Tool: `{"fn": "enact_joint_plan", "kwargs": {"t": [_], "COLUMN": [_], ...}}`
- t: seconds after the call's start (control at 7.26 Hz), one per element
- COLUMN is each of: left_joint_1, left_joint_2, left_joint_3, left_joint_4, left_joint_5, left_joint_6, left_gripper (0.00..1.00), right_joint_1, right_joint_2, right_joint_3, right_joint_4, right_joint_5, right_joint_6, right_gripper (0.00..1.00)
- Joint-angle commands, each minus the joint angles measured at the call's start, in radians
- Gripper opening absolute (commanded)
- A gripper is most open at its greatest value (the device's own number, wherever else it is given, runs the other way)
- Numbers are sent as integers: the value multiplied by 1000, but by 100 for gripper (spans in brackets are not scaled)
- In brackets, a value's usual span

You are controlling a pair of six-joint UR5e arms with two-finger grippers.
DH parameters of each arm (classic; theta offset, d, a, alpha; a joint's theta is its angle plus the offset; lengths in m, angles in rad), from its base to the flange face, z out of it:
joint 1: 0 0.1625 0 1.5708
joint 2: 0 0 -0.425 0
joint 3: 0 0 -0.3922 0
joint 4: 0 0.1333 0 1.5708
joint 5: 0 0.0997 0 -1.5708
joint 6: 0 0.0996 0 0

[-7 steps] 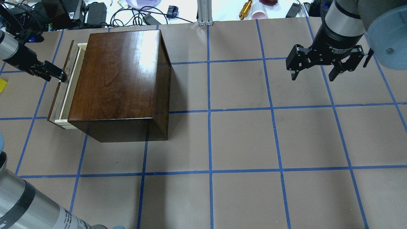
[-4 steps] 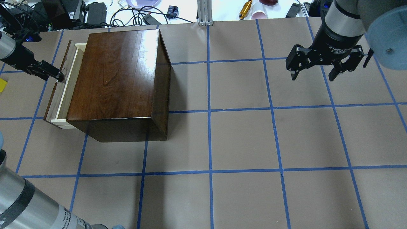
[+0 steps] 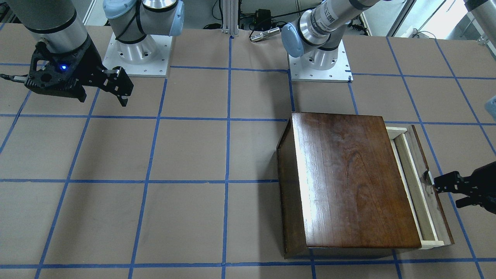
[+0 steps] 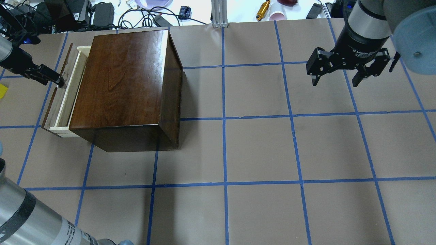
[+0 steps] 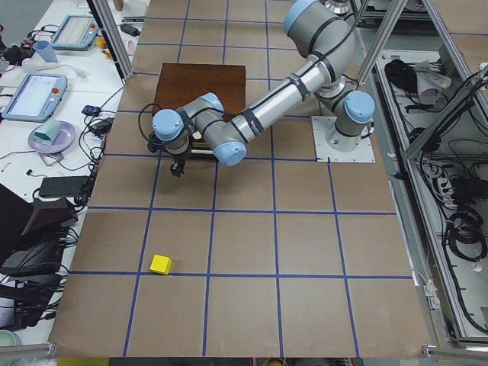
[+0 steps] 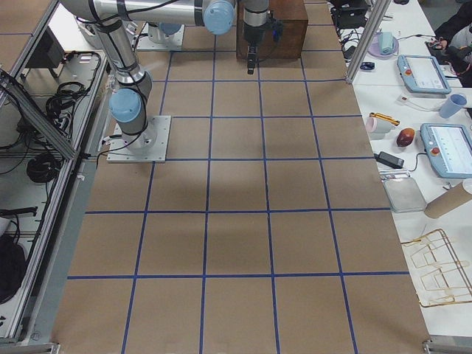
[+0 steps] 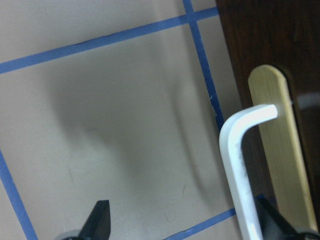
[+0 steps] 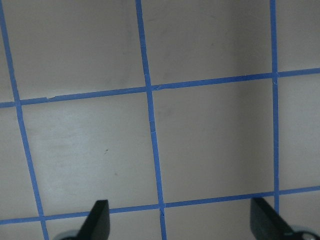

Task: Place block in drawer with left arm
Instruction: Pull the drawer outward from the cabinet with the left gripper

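Front-facing view: the glossy box (image 3: 348, 178) sits on the brown table (image 3: 186, 151), which is gridded in blue tape. Its drawer (image 3: 416, 190) is pulled part-way out toward the picture's right. The left gripper (image 3: 445, 188) reaches in from that edge with its tip at the small knob (image 3: 427, 177) on the dark front panel. Far off, the right gripper (image 3: 102, 97) hovers near its base with a blue light glowing on it. Its jaws are spread and hold nothing. The left arm (image 3: 329, 17) carries a label, but the print is too small to read.

Overhead view: the white lettering on the right gripper's wrist is too small to read. The block (image 4: 2, 91) is only a yellow sliver at the left edge. It lies on the table beyond the drawer front, apart from both the drawer and the left gripper.

Left side view: the block shows whole here, alone on the paper and well apart from the box.

Right side view: the box is small at the far end. The screens of the tablets (image 6: 424, 72) on the side bench cannot be read.

Left wrist view: the fingertips (image 7: 100, 222) stand wide apart, pinching nothing. A white bent rod (image 7: 237, 165) rises beside one of them, and its tip meets a pale strip (image 7: 272, 145) against dark wood.

Right wrist view: the fingertips are spread over bare taped paper.
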Motion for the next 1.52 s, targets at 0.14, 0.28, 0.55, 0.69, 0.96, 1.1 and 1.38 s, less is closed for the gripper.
{"fn": "enact_joint_plan", "kwargs": {"t": [0.14, 0.28, 0.55, 0.69, 0.96, 1.1, 1.38], "left_joint_1": [3, 6, 6, 6, 6, 6, 6], "left_joint_2": [-13, -13, -12, -10, -7, -10, -15], "left_joint_3": [18, 18, 18, 18, 29, 47, 58], "left_joint_4": [0, -1, -8, -8, -18, -41, -48], "left_joint_5": [5, 7, 5, 5, 7, 7, 21], "left_joint_6": [16, 16, 16, 16, 13, 13, 16], "left_gripper": [100, 100, 100, 100, 100, 100, 100], "right_joint_1": [0, 0, 0, 0, 0, 0, 0], "right_joint_2": [0, 0, 0, 0, 0, 0, 0], "right_joint_3": [2, 0, 0, 0, 0, 2, 0], "right_joint_4": [0, 0, 0, 0, 0, 0, 0], "right_joint_5": [0, 0, 0, 0, 0, 0, 0], "right_joint_6": [0, 0, 0, 0, 0, 0, 0], "right_gripper": [100, 100, 100, 100, 100, 100, 100]}}
